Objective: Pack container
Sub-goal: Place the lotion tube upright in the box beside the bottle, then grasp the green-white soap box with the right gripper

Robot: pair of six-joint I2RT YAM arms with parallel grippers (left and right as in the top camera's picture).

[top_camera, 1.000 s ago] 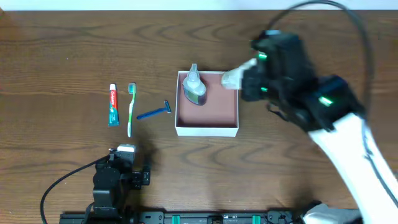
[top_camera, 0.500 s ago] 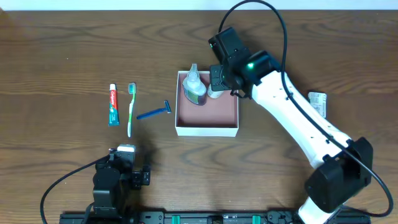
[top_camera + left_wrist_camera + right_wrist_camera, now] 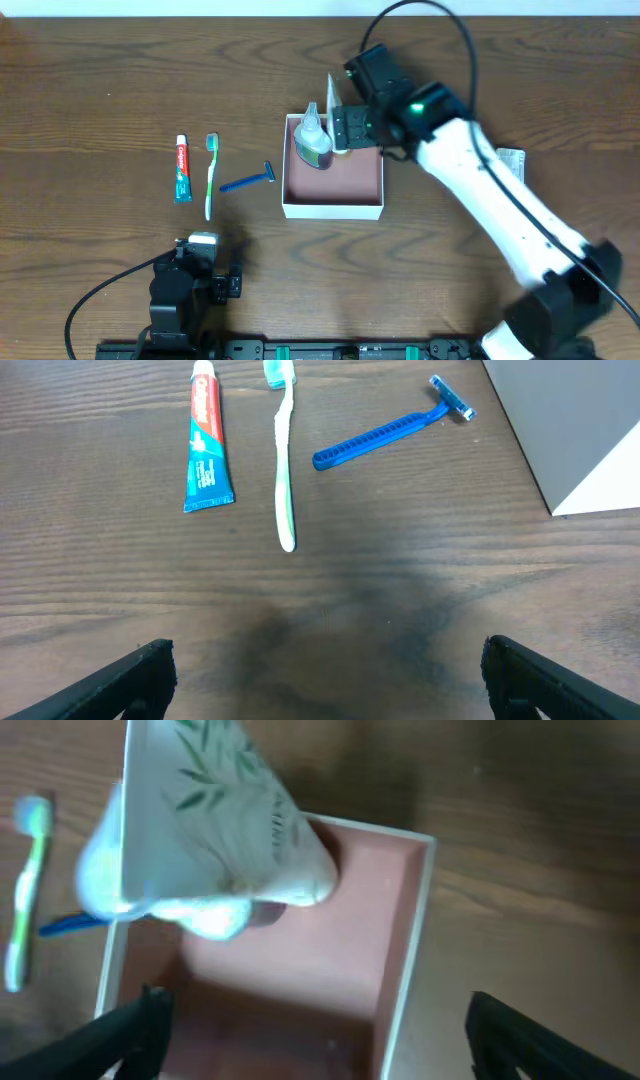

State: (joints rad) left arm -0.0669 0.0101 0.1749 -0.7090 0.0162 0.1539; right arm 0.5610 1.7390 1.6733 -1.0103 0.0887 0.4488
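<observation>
The container [image 3: 333, 210] is a square white box with a dusty-pink inside, mid-table. A clear bottle [image 3: 312, 138] stands in its back left corner. A white tube with a leaf print [image 3: 334, 100] stands tilted next to the bottle. My right gripper [image 3: 348, 128] hovers over the box's back edge, open and empty. In the right wrist view the tube [image 3: 215, 820] is ahead of the open gripper [image 3: 325, 1035], above the pink floor [image 3: 300, 960]. My left gripper [image 3: 201, 243] is open and empty at the front left of the table. It also shows in the left wrist view [image 3: 325, 675].
Left of the box lie a toothpaste tube [image 3: 183, 168], a green toothbrush [image 3: 210, 175] and a blue razor [image 3: 248, 181]. All three show in the left wrist view: toothpaste [image 3: 207, 440], toothbrush [image 3: 285, 455], razor [image 3: 390, 428]. A small packet [image 3: 510, 163] lies right of my right arm.
My right arm swung left from beside the box to over its back edge. It carried a white item that now stands free in the box. The left arm has not moved.
</observation>
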